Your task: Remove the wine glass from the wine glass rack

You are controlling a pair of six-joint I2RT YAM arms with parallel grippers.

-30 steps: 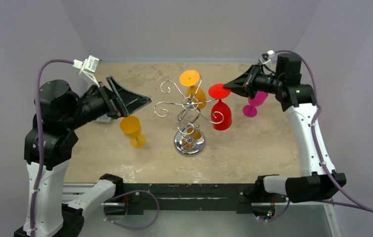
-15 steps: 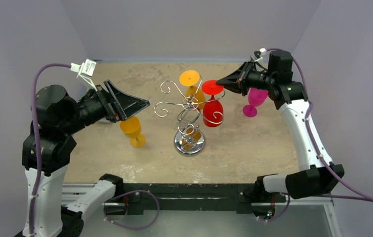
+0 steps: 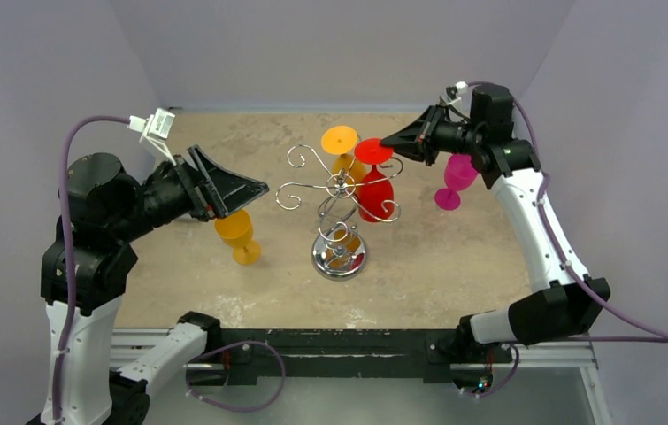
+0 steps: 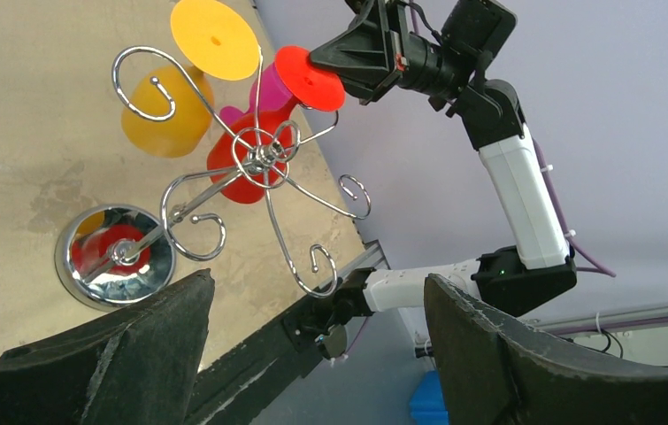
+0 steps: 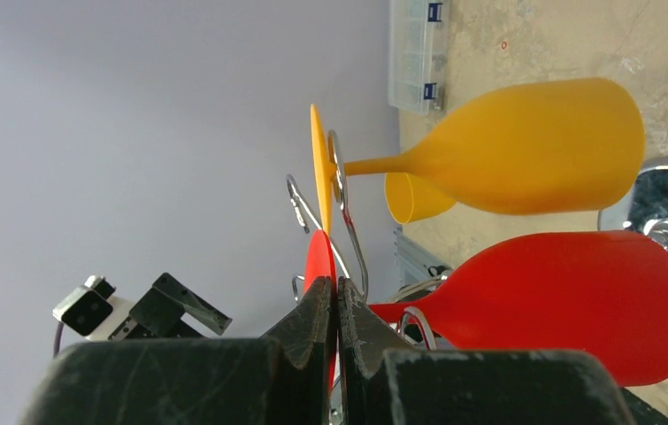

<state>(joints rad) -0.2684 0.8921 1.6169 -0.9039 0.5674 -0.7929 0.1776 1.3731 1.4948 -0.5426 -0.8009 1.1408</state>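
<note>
The chrome wine glass rack stands mid-table on its round base. A red wine glass hangs upside down among its right-hand wires, foot on top. My right gripper is shut on the rim of that red foot; in the right wrist view the gripper pinches the foot edge-on, with the red bowl below right. An orange glass hangs on the rack's far side. My left gripper is open and empty, left of the rack; it is also open in the left wrist view.
A second orange glass stands upright on the table under my left gripper. A magenta glass stands at the right, beneath my right wrist. A clear plastic box lies at the far left. Purple walls close the table in.
My right gripper has moved left toward the rack's centre with the red glass's foot in it, and the red bowl has swung left with it. The left arm has barely moved.
</note>
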